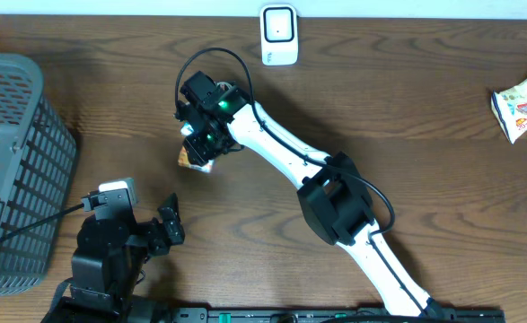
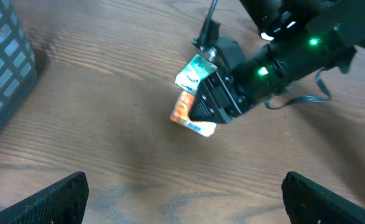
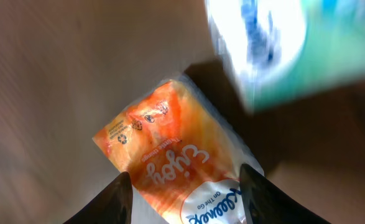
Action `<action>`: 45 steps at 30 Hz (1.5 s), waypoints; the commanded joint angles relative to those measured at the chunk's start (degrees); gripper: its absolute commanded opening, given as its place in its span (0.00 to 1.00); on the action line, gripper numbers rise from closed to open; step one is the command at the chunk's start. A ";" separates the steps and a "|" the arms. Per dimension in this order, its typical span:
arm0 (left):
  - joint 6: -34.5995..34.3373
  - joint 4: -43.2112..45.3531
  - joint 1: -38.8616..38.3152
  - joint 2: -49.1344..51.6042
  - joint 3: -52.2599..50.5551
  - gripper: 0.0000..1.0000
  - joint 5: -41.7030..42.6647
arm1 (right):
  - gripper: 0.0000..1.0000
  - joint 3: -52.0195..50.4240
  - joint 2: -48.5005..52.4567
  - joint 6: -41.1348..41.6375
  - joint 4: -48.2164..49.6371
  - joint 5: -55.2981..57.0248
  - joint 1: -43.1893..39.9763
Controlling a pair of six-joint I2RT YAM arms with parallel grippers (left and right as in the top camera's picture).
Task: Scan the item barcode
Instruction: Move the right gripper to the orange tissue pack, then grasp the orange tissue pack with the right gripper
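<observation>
The orange plastic tissue packet with a white printed oval (image 3: 170,149) sits between the two black fingers (image 3: 117,202) of the right gripper (image 3: 182,194), which are pressed against its two sides in a pinch. The right wrist view alone shows the print on the packet face and both finger tips against its edges. It also shows a blurred white, blue and green packet at upper right. The left wrist view shows the packet (image 2: 183,111) from the side, tilted, with its lower end projecting from the right gripper (image 2: 202,112) towards the table. A second, white-and-green packet lies on the table just beyond it. In the overhead view the packet (image 1: 194,162) is mostly covered by the right gripper (image 1: 200,149), and only an orange-and-white corner shows. This view places the packet left of centre on the brown wooden table (image 1: 407,108). It lies well apart from the white box-shaped barcode scanner (image 1: 279,34) at the far edge. The left gripper (image 1: 167,229) is near the front edge, apart from the packet, its fingers (image 2: 64,199) spread wide and holding nothing. The grey plastic lattice basket (image 1: 12,170) stands at the left edge. Printed snack bags (image 1: 523,103) lie at the far right.
</observation>
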 commanded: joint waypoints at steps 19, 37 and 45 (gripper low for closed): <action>-0.31 0.09 0.00 -0.09 -0.07 0.98 -0.74 | 0.51 -0.37 -6.58 -17.77 -8.50 3.72 -1.27; -0.31 0.09 0.02 -0.09 -0.07 0.98 -0.74 | 0.32 -13.70 -6.54 -24.70 -2.29 -14.45 -3.30; -0.31 0.09 0.02 -0.07 -0.07 0.98 -0.74 | 0.26 -13.53 -6.56 -18.73 -4.33 -19.67 -5.51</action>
